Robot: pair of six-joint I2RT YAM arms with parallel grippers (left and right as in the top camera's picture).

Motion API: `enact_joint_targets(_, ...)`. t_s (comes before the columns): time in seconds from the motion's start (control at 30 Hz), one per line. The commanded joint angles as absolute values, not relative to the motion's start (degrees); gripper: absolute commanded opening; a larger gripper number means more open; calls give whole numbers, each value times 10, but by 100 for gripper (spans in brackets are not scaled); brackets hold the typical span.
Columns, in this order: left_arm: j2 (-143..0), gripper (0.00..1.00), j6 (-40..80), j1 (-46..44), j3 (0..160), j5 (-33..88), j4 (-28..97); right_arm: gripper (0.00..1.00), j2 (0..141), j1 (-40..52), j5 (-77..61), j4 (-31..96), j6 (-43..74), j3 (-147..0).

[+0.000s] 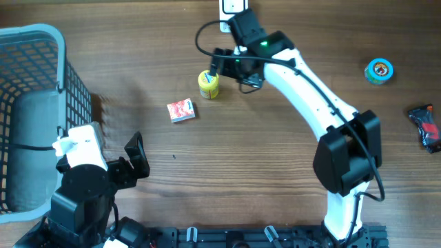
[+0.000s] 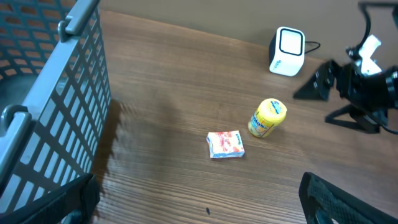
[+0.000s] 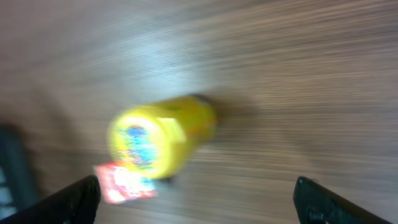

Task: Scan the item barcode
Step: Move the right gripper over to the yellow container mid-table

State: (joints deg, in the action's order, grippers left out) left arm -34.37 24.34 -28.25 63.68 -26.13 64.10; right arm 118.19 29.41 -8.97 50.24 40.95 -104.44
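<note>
Right gripper (image 3: pixel 198 202) gapes wide, empty, seemingly just above the yellow bottle (image 3: pixel 158 137).

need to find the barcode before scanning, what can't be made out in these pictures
yellow bottle: print blurred in the right wrist view, too small overhead; no barcode readable.
red packet: blurred, partly behind the bottle in the right wrist view.
scanner: cut off by the overhead top edge, the right arm covering part.
dark item: at the overhead right edge, too small to identify.
</note>
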Motion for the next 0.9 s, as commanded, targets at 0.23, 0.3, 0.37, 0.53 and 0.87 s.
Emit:
enact_joint_targets(0.23,-345,100,306,-286,634,-327,640,100,1201,310,-104,460,607,-1074)
enact_joint_targets(0.3,-345,100,308,-286,634,-327,641,100,1219,313,-109,463,628,-1074)
enact_joint_targets(0.37,-345,100,314,-286,634,-327,642,100,1246,322,-106,460,664,-1074)
enact_joint_targets(0.53,-345,100,325,-286,634,-327,651,100,1273,332,-105,430,693,-1074)
enact_joint_targets(0.87,-345,100,333,-286,634,-326,654,100,1289,332,-97,418,704,-1074)
